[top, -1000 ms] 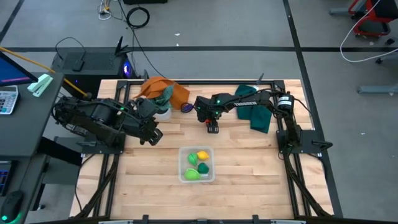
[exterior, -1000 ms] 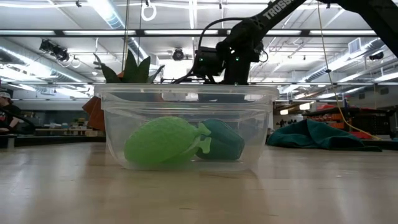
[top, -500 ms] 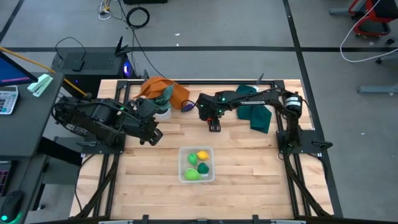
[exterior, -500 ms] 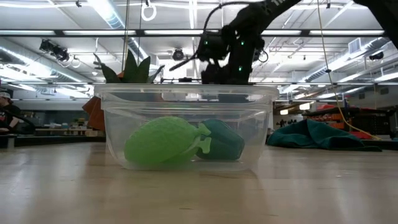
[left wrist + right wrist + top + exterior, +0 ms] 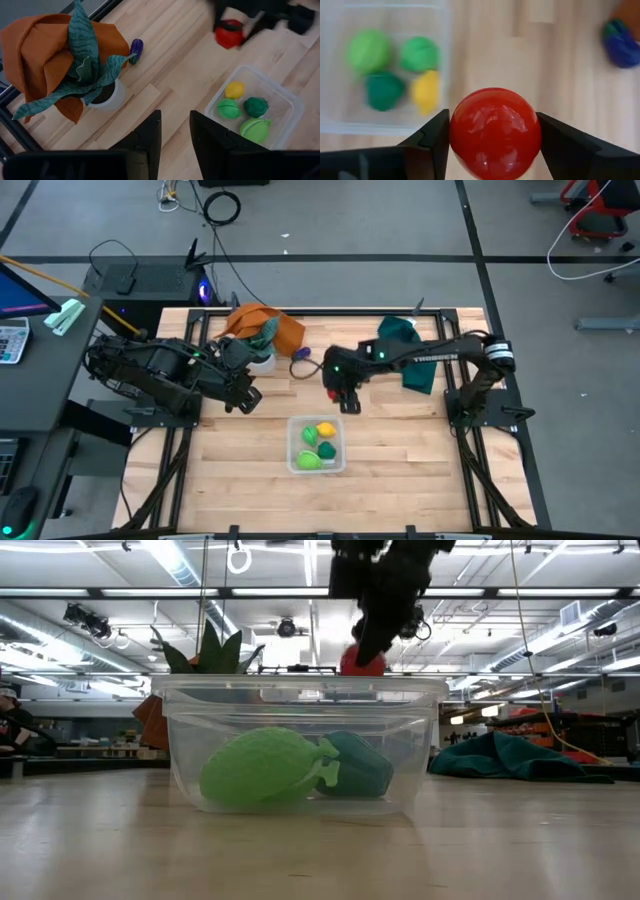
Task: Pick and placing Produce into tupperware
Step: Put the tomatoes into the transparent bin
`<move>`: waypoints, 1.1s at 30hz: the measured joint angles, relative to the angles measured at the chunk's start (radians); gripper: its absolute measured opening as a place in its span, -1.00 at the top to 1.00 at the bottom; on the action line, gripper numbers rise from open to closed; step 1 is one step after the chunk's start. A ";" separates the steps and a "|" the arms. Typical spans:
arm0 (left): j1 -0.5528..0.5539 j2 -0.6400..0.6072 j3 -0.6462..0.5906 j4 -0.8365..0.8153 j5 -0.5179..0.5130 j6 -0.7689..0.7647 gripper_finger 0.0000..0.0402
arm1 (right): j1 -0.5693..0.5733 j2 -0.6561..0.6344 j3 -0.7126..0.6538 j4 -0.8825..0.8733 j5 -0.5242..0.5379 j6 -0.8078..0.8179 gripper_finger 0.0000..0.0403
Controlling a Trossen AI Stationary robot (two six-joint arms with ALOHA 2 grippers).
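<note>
The right gripper (image 5: 350,401) clamps a red ball (image 5: 495,132) above the table, just beside the clear container (image 5: 297,430) holding a yellow piece (image 5: 325,430) and three green pieces (image 5: 309,461). A purple piece (image 5: 301,353) lies near the potted plant (image 5: 90,75) and orange cloth (image 5: 285,330). The left gripper (image 5: 172,135) waits, fingers apart, near the plant.

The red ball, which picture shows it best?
The right wrist view: the red ball fills it, pinched in the right gripper. The left wrist view shows it small, the low view half hidden, the high view barely.
</note>
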 joint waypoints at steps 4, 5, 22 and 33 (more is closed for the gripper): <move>0.000 0.000 0.000 0.005 0.000 0.000 0.47 | 0.082 -0.017 0.000 0.002 -0.013 0.047 -0.04; 0.000 0.000 0.000 0.006 0.000 -0.001 0.47 | 0.101 -0.017 0.000 -0.003 -0.019 0.060 -0.04; 0.000 0.000 0.000 0.017 0.000 -0.001 0.47 | 0.257 0.026 0.000 0.125 -0.041 0.161 -0.04; 0.000 0.000 0.000 0.021 0.000 0.000 0.47 | 0.268 0.043 0.001 0.190 -0.084 0.168 -0.04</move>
